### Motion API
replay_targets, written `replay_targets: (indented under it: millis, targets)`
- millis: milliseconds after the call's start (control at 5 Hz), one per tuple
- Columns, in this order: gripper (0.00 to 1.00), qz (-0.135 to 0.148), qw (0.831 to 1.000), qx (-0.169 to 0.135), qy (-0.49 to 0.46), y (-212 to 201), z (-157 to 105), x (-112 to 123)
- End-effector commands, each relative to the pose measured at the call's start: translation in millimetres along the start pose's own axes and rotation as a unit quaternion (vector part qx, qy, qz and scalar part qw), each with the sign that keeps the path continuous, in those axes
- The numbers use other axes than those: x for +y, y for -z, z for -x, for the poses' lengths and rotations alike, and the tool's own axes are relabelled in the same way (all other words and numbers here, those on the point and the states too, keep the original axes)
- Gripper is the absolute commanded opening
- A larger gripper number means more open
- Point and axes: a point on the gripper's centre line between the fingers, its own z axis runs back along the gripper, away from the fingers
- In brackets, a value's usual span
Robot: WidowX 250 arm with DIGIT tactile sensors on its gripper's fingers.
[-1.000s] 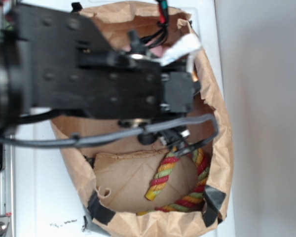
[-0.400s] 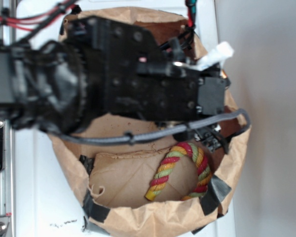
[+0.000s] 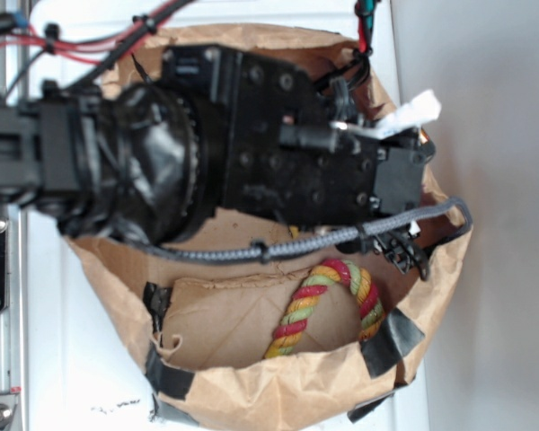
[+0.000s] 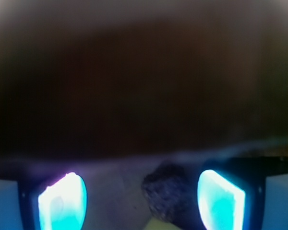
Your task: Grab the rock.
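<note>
In the wrist view the rock (image 4: pixel 170 196), a small dark speckled lump, lies between my gripper's (image 4: pixel 141 201) two glowing fingers. It sits nearer the right finger (image 4: pixel 221 201), and a wide gap separates it from the left finger (image 4: pixel 62 203). The gripper is open. A dark blurred wall fills the upper half of that view. In the exterior view my black arm (image 3: pixel 278 153) reaches down into the brown paper bag (image 3: pixel 278 395) and hides the rock. The gripper end (image 3: pixel 404 247) is low at the bag's right side.
A red, yellow and green rope toy (image 3: pixel 328 301) lies curled in the bag's near part. A sliver of something yellow (image 4: pixel 158 226) shows just below the rock. Black tape patches (image 3: pixel 391 337) hold the bag's corners. Grey cable (image 3: pixel 341 238) loops beside the arm.
The arm has shifted to the right and further into the bag. The bag's right wall has bulged outward.
</note>
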Motion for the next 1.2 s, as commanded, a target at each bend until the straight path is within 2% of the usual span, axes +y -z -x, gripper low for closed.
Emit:
replay_targets:
  millis: [0, 400, 600, 1000]
  targets:
    - [1.00, 0.009, 1.000, -0.011, 0.019, -11.5, 5.3, 3.5]
    - [1.00, 0.021, 1.000, -0.004, 0.014, -37.6, 11.8, 25.8]
    - [1.00, 0.028, 0.999, -0.005, 0.022, -41.5, 17.3, 23.8]
    - [1.00, 0.009, 1.000, 0.008, 0.029, -6.7, 22.5, 29.2]
